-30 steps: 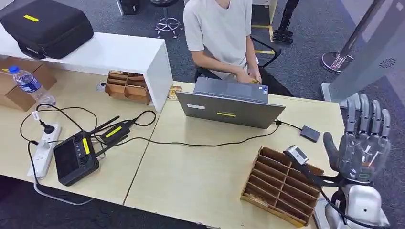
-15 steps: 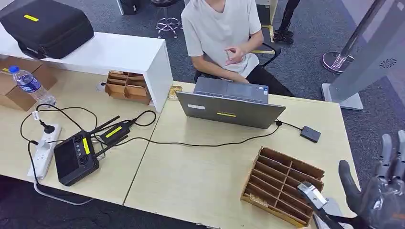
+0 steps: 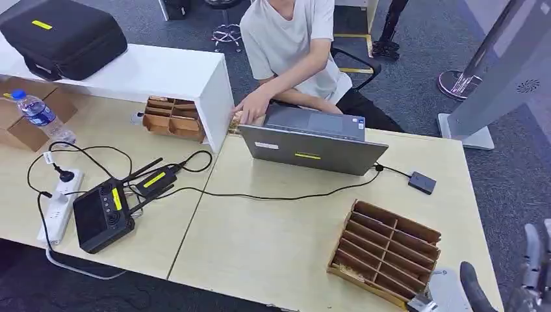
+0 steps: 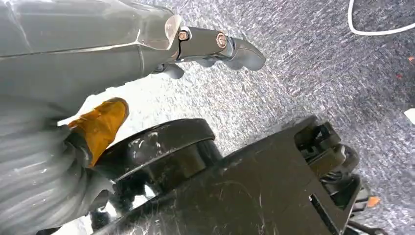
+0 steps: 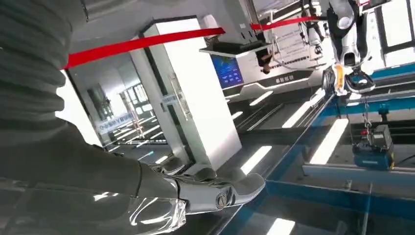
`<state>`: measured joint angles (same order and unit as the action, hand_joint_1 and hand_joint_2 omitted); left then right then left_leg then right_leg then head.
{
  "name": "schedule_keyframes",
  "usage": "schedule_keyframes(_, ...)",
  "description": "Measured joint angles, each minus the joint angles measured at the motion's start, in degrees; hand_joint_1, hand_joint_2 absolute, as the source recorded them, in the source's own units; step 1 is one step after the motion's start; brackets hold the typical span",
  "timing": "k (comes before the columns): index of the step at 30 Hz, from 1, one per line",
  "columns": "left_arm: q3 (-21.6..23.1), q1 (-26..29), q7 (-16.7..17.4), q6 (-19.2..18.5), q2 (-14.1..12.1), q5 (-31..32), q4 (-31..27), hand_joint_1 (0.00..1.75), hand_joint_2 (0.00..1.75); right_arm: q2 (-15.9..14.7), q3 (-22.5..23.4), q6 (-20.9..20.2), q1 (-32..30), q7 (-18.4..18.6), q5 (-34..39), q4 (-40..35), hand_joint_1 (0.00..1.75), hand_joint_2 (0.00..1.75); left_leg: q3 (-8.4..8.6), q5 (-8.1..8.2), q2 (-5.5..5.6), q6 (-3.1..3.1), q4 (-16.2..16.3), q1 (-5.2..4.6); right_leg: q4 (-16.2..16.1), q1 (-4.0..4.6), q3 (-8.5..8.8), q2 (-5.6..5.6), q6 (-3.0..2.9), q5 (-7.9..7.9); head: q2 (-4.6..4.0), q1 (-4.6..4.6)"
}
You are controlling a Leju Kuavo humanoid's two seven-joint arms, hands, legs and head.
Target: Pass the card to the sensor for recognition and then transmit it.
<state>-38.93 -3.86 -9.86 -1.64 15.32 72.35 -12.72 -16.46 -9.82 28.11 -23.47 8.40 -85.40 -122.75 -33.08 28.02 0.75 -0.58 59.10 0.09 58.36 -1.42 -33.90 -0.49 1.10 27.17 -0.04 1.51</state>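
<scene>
My right hand point(image 3: 527, 281) shows low at the table's right corner, fingers apart and pointing up, holding nothing. In the right wrist view the right hand point(image 5: 161, 188) lies stretched out and empty, with a ceiling beyond it. My left hand point(image 4: 161, 44) hangs over grey carpet with its fingers straight and nothing in them. A small black box point(image 3: 422, 182), wired to the laptop point(image 3: 313, 148), lies on the table's right side. A person's hand point(image 3: 250, 106) reaches to a small gold-coloured flat thing point(image 3: 235, 127) between the white shelf and the laptop.
A slotted cardboard tray point(image 3: 383, 252) sits to the left of my right hand. A second cardboard tray point(image 3: 172, 117), a black controller point(image 3: 102, 214), a power strip point(image 3: 58, 205), a water bottle point(image 3: 40, 116) and cables lie to the left. A black case point(image 3: 62, 36) rests on the white shelf point(image 3: 162, 71).
My right hand has dropped from beside the cardboard tray to the picture's bottom right corner. The person's hand left the laptop and reached over to the end of the white shelf.
</scene>
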Motion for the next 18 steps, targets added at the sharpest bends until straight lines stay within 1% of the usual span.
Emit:
schedule_keyframes(3, -0.9, 0.0, -0.4, 0.1, 0.0, -0.7, 0.0, 0.00, 1.75, -1.5, -6.5, 1.2, -1.6, 6.9, -4.1, -1.5, 0.00, 1.75, 0.01, 0.01, -0.06, -0.01, 0.0, 0.00, 0.0, 0.01, -0.01, 0.03, -0.02, 0.02, 0.00, 0.00)
schedule_keyframes(4, -1.2, 0.0, -0.5, 0.1, 0.0, -0.9, 0.0, 0.00, 1.75, -1.9, -8.9, 1.4, -2.0, 8.4, -4.3, -1.7, 0.00, 1.75, 0.02, 0.01, -0.05, -0.01, 0.0, 0.00, 0.0, 0.01, -0.01, 0.02, -0.02, 0.02, 0.00, -0.02)
schedule_keyframes(6, -1.6, 0.0, -0.5, 0.1, 0.0, -0.9, 0.0, 0.00, 1.75, -2.4, -12.7, 1.4, -2.4, 9.6, -4.4, -2.0, 0.00, 1.75, 0.02, 0.01, -0.05, -0.01, 0.0, 0.01, 0.0, 0.01, -0.01, 0.01, -0.02, 0.03, 0.00, -0.02)
schedule_keyframes(8, -1.9, 0.0, -0.5, 0.1, 0.0, -1.0, 0.0, 0.00, 1.75, -2.8, -15.5, 1.5, -2.8, 9.9, -4.4, -2.2, 0.00, 1.75, 0.02, 0.01, -0.07, -0.01, 0.0, 0.01, 0.0, 0.01, 0.00, 0.03, -0.02, 0.02, 0.00, -0.02)
schedule_keyframes(11, -2.4, 0.0, -0.5, 0.1, 0.0, -1.0, 0.0, 0.00, 1.75, -3.3, -18.0, 1.5, -3.0, 10.2, -4.4, -2.4, 0.00, 1.75, 0.03, 0.00, -0.07, 0.00, 0.0, 0.01, 0.0, 0.01, 0.01, 0.03, -0.02, 0.02, 0.00, -0.02)
schedule_keyframes(12, -2.5, 0.0, -0.5, 0.1, 0.0, -1.1, 0.0, 0.00, 1.75, -3.4, -18.6, 1.5, -2.9, 10.8, -4.4, -2.4, 0.00, 1.75, 0.03, 0.00, -0.08, 0.00, 0.0, 0.01, 0.0, 0.01, 0.02, 0.03, -0.02, 0.02, 0.00, 0.00)
schedule_keyframes(14, -2.7, 0.0, -0.6, 0.2, 0.0, -1.4, 0.0, 0.00, 1.75, -3.8, -20.8, 1.7, -2.7, 13.6, -3.9, -2.3, 0.00, 1.75, 0.03, 0.00, -0.07, 0.00, 0.0, 0.01, 0.0, 0.01, 0.03, 0.03, -0.02, 0.02, 0.00, 0.00)
schedule_keyframes(16, -2.9, 0.0, -0.6, 0.3, 0.0, -1.5, 0.0, 0.00, 1.75, -4.4, -23.9, 2.4, -2.1, 16.6, -2.3, -2.0, 0.00, 1.75, 0.04, 0.00, -0.07, 0.00, 0.0, 0.01, 0.0, 0.01, 0.03, 0.03, -0.02, 0.02, 0.00, -0.02)
schedule_keyframes(18, -3.0, 0.0, -0.6, 0.3, 0.0, -1.6, 0.0, 0.00, 1.75, -4.8, -26.9, 3.1, -1.5, 18.4, -0.1, -1.3, 0.00, 1.75, 0.03, 0.00, -0.07, 0.00, 0.0, 0.01, 0.0, 0.01, 0.03, 0.03, -0.02, 0.02, 0.00, 0.00)
